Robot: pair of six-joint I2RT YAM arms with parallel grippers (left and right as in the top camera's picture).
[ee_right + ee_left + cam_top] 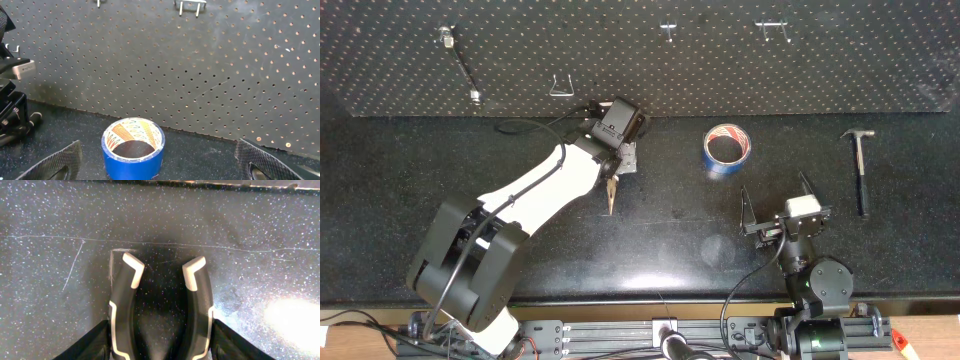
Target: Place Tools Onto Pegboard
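Note:
My left gripper point(618, 160) sits close to the foot of the pegboard point(640, 60), shut on a pair of pliers point(611, 195). Their nose points back toward the arm bases. In the left wrist view the black, cream-tipped pliers handles point(131, 280) stick out spread between my fingers, just above the dark speckled table. A blue tape roll point(727, 148) stands upright right of centre, and a hammer point(860, 170) lies at the far right. My right gripper point(778, 208) hovers open near the front, facing the tape roll point(133, 147) with nothing between its fingers point(57, 165).
A long tool point(460, 65) hangs on the pegboard's left. Bare hooks stick out at lower left point(560, 85), top middle point(668, 28) and top right point(772, 30). The left arm's wrist point(12, 110) shows beside the tape. Open table lies between the arms.

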